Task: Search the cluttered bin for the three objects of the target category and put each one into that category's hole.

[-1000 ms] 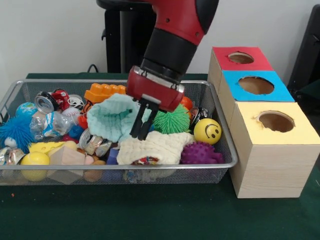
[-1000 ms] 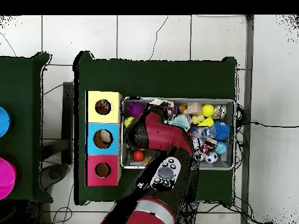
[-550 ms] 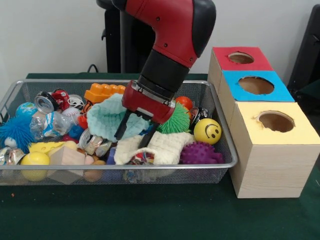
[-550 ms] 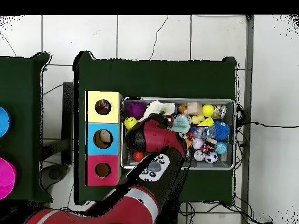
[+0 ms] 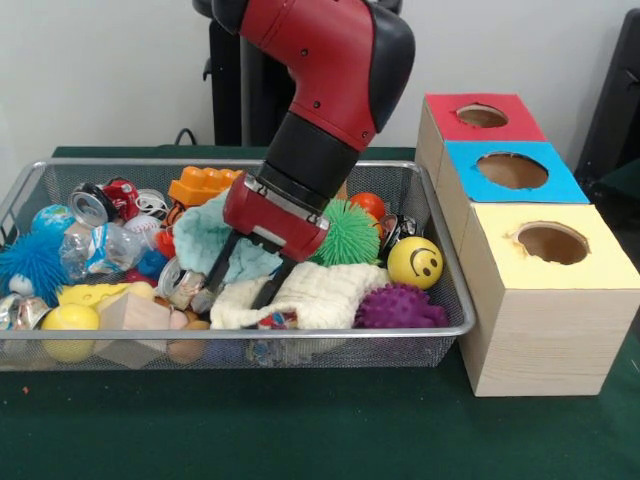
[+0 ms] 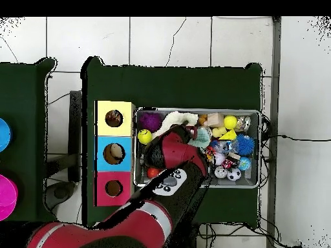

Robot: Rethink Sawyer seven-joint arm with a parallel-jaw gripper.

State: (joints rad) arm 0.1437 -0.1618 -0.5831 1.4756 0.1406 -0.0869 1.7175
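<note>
Cream knitted cloth (image 5: 315, 296): lay at the lower centre of the front view, against the near wall of the wire mesh bin (image 5: 455, 300). Gripper (image 5: 238, 283): reached down into the bin from above, fingers spread wide, one at the cloth's left end and the other pressed into the cloth's upper edge; nothing was clamped between them. Mint-green knitted cloth (image 5: 215, 240): bunched directly behind the gripper. Green spiky ball (image 5: 350, 232): behind the cream cloth, to the right of the gripper body. Purple spiky ball (image 5: 398, 308): touching the cream cloth's right end. Yellow smiley ball (image 5: 415, 262): just above the purple one, by the bin's right wall. Orange toy brick (image 5: 205, 185): upper centre of the bin. Crushed can (image 5: 97, 201) and blue spiky ball (image 5: 30, 262): left part of the bin. Three boxes stood right of the bin, each with a round hole: yellow box (image 5: 545, 300) nearest, blue box (image 5: 510, 172) behind it, red box (image 5: 480, 118) farthest.
</note>
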